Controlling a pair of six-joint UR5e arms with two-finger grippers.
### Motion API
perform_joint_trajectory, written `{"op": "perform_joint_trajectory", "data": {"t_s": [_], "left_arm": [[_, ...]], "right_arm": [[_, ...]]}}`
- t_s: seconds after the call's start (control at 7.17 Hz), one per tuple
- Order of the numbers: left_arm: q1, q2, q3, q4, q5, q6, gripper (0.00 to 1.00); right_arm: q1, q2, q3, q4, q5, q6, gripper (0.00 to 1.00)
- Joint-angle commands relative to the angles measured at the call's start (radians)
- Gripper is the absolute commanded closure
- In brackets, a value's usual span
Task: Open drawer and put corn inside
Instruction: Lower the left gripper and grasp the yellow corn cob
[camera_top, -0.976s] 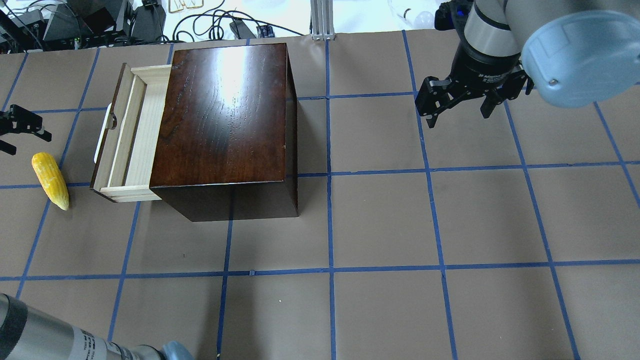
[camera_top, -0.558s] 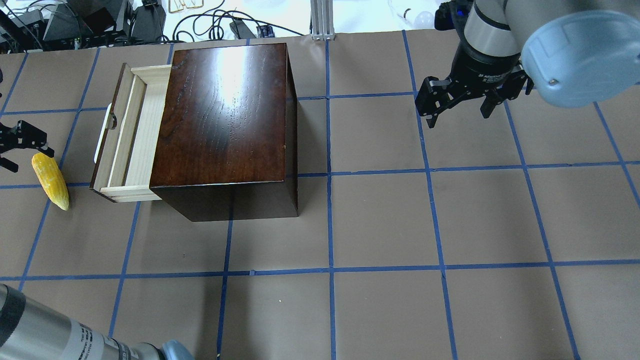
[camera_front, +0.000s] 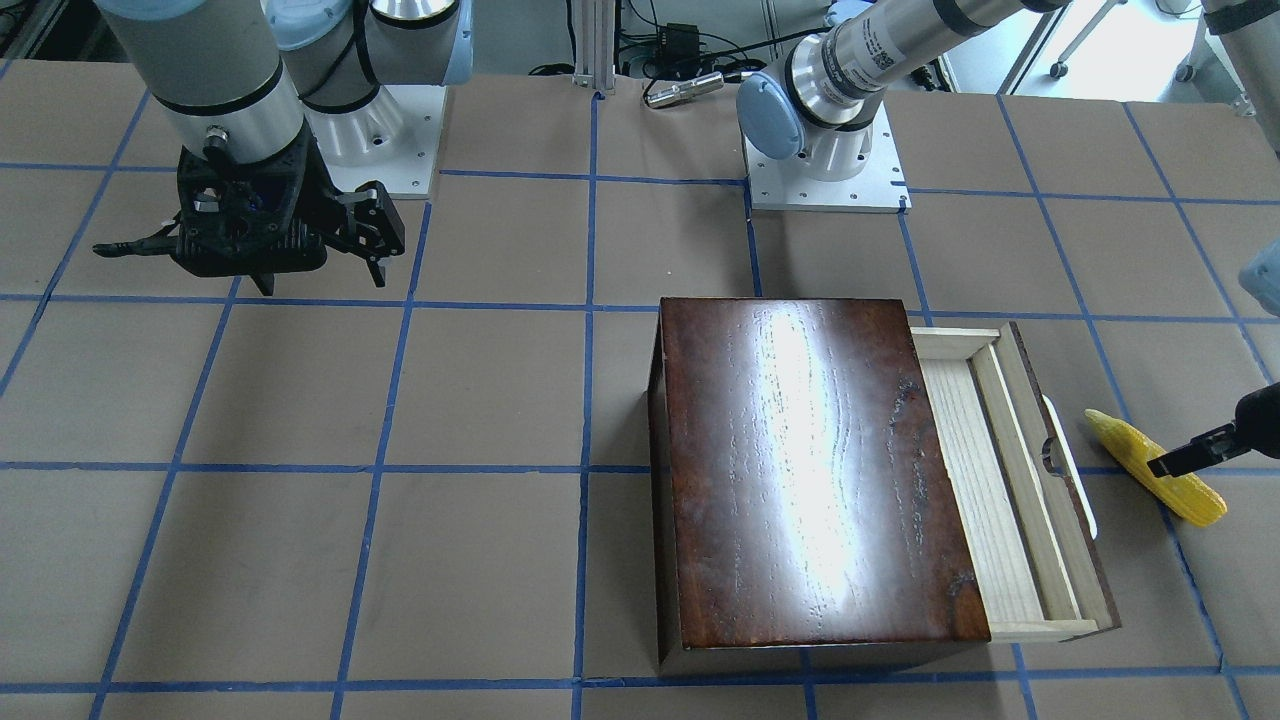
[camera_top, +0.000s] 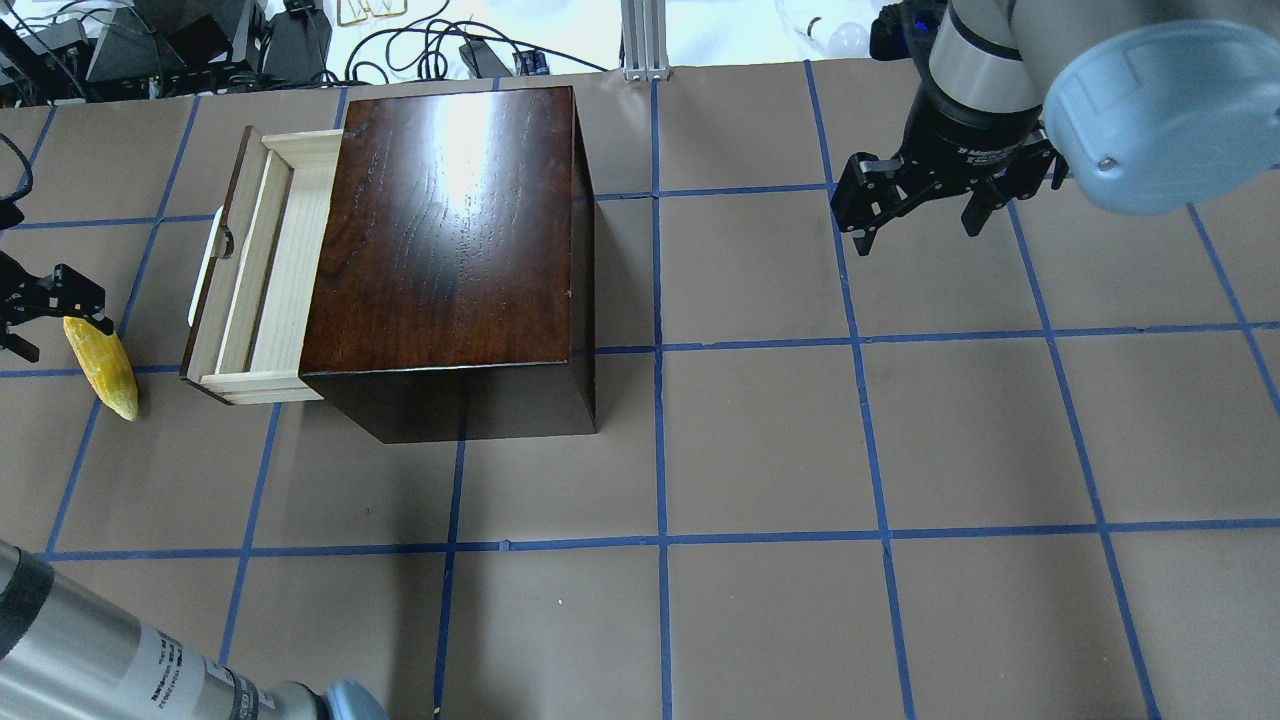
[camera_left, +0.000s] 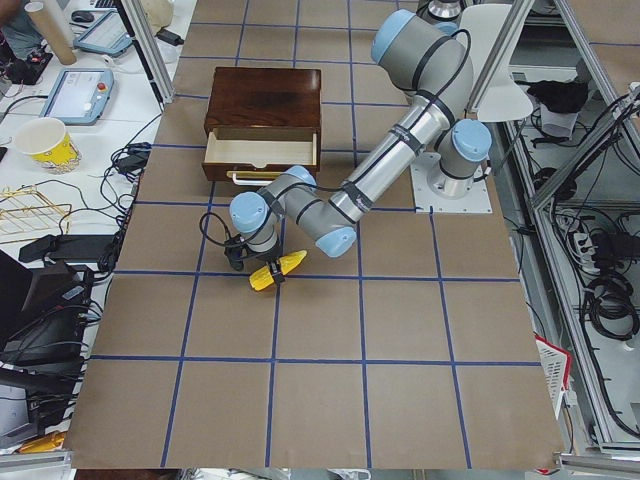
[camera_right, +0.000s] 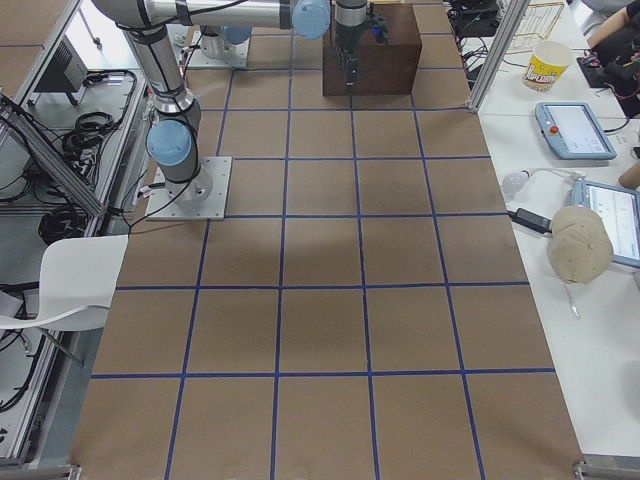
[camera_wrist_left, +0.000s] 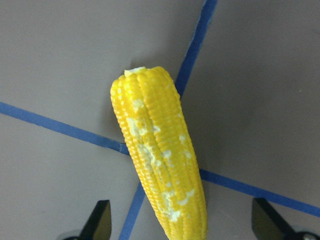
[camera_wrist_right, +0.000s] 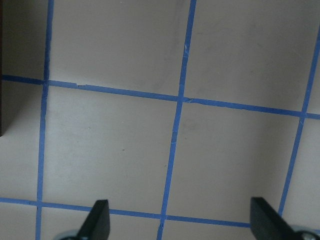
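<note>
The yellow corn (camera_top: 103, 365) lies flat on the table left of the drawer; it also shows in the front view (camera_front: 1150, 462) and the left wrist view (camera_wrist_left: 160, 160). The drawer (camera_top: 265, 270) is pulled out of the dark wooden box (camera_top: 450, 230), and its pale tray is empty. My left gripper (camera_wrist_left: 182, 225) is open, above the corn's middle, with its fingers still higher than the corn. My right gripper (camera_top: 918, 228) is open and empty, hanging above the table's far right.
The drawer's white handle (camera_top: 205, 268) faces the corn. Cables and equipment (camera_top: 200, 45) lie beyond the table's far edge. The two robot bases (camera_front: 825, 160) stand at the table's robot side. Blue tape lines grid the brown table.
My left gripper has moved toward the corn and now hovers above its middle. The corn, the drawer and the right arm have not moved.
</note>
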Motion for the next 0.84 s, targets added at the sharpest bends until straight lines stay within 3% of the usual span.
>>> {"op": "perform_joint_trajectory", "data": {"t_s": [0.0, 0.42, 0.56, 0.7], "left_arm": [[-0.001, -0.026, 0.003, 0.011, 0.000, -0.028, 0.00], [-0.001, -0.049, 0.012, 0.030, -0.008, -0.051, 0.00], [-0.001, -0.057, 0.012, 0.032, -0.008, -0.054, 0.07], [-0.001, -0.060, 0.014, 0.032, -0.008, -0.053, 0.33]], "right_arm": [[0.001, 0.000, 0.000, 0.000, 0.000, 0.000, 0.00], [0.000, 0.000, 0.000, 0.000, 0.000, 0.000, 0.00], [0.001, 0.000, 0.000, 0.000, 0.000, 0.000, 0.00], [0.001, 0.000, 0.000, 0.000, 0.000, 0.000, 0.00]]}}
